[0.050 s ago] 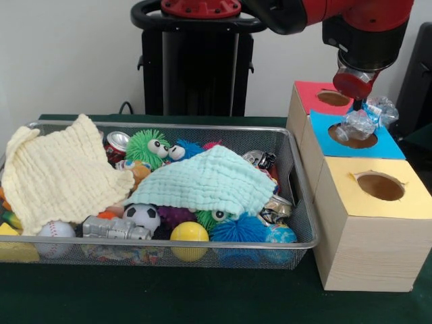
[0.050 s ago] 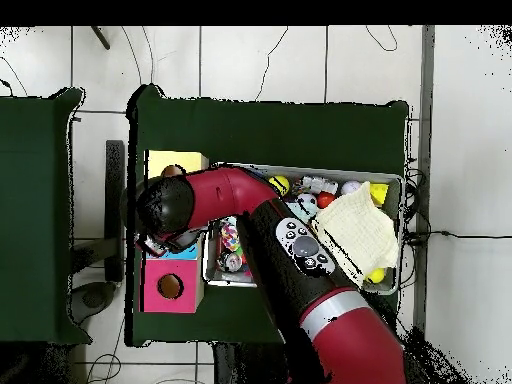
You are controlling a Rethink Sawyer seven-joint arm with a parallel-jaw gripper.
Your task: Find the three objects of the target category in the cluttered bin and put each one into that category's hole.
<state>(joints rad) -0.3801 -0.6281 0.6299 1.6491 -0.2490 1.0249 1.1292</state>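
- The gripper [image 1: 358,108] hangs just above the blue box [image 1: 388,145], the middle one of three, and is clamped on a crumpled clear bottle [image 1: 364,121].
- The bottle sits right over the blue box's hole [image 1: 352,137], partly covering its rim; it looks about to go in, not yet dropped.
- Beyond the blue box stands a red box [image 1: 307,94] and nearer than it a yellow box [image 1: 364,233], each with an open hole on top.
- In my judgement one target item is at the point of delivery; whether any others are already inside the boxes cannot be seen.
- The bin [image 1: 300,202], just beside the blue box, is full: a cream cloth [image 1: 57,175] and a mint cloth [image 1: 209,182] hide much of it.
- Around the cloths lie a green furry toy [image 1: 148,147], a soccer ball [image 1: 142,216], a yellow ball [image 1: 189,233], a baseball [image 1: 54,231] and crushed cans [image 1: 116,143].
- More searching under the cloths is probably left.
- No brand or writing is readable anywhere; the can labels are too small to tell.
- In the overhead view the arm [image 2: 300,270] covers the blue box.
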